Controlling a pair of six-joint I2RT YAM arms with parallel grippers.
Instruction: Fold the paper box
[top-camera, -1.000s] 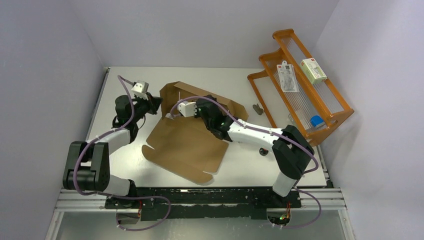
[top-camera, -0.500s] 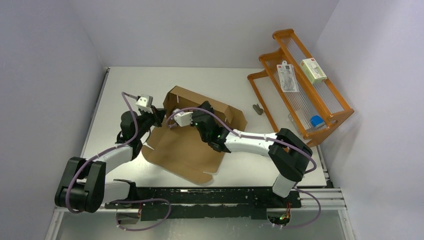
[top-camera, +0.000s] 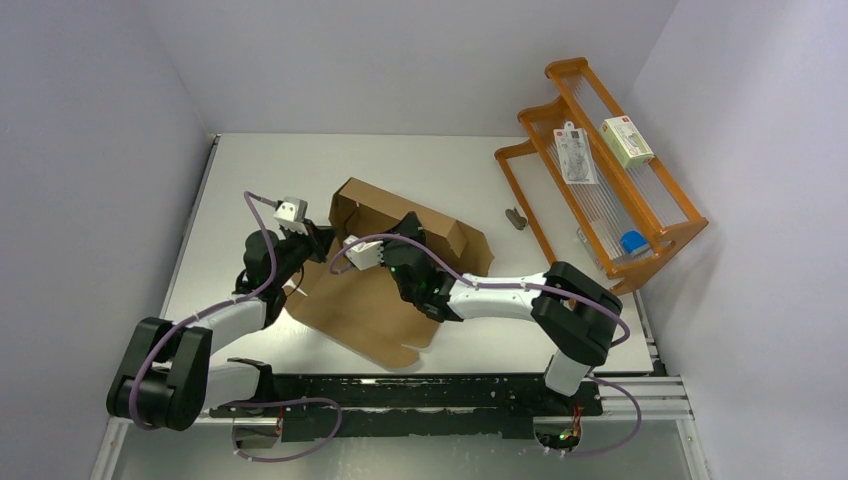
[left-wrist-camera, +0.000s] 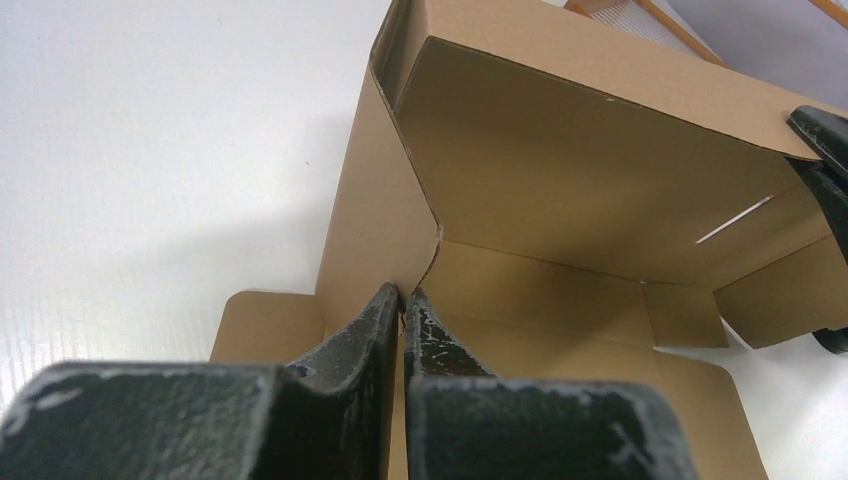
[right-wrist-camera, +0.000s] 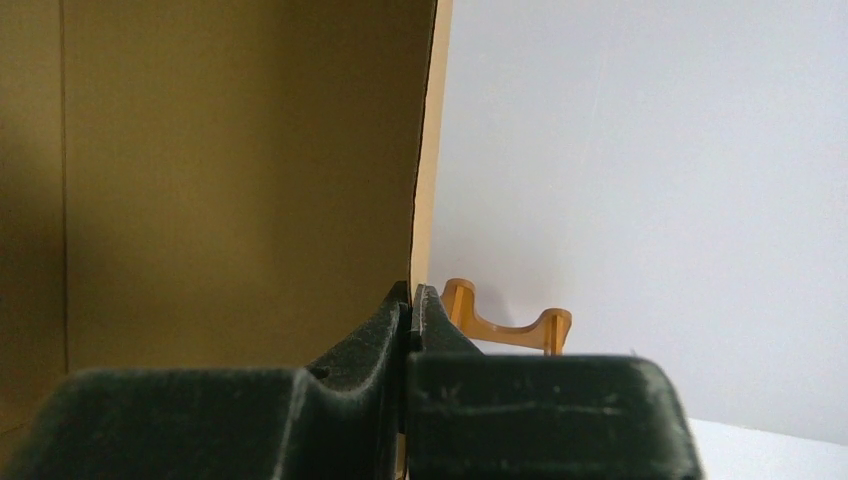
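The paper box (top-camera: 365, 310) is brown cardboard, half formed: its base panel lies flat on the table, while its back wall and left side flap stand up. My left gripper (top-camera: 322, 243) is at the box's left rear corner. In the left wrist view its fingers (left-wrist-camera: 402, 298) are shut on the edge of the side flap of the paper box (left-wrist-camera: 560, 170). My right gripper (top-camera: 408, 226) is shut on the top edge of the back wall. In the right wrist view the cardboard (right-wrist-camera: 230, 170) runs down between its jaws (right-wrist-camera: 412, 296).
An orange wooden rack (top-camera: 600, 200) stands at the right, holding a white-and-green carton (top-camera: 627, 140), a packet (top-camera: 575, 152) and a blue item (top-camera: 632, 242). Two small dark objects (top-camera: 516, 217) (top-camera: 527, 302) lie on the table near it. The rack's foot (right-wrist-camera: 505, 325) shows behind the right jaws.
Both grippers have moved toward the near edge, bringing the box with them. The back wall and left side flap now stand more upright.
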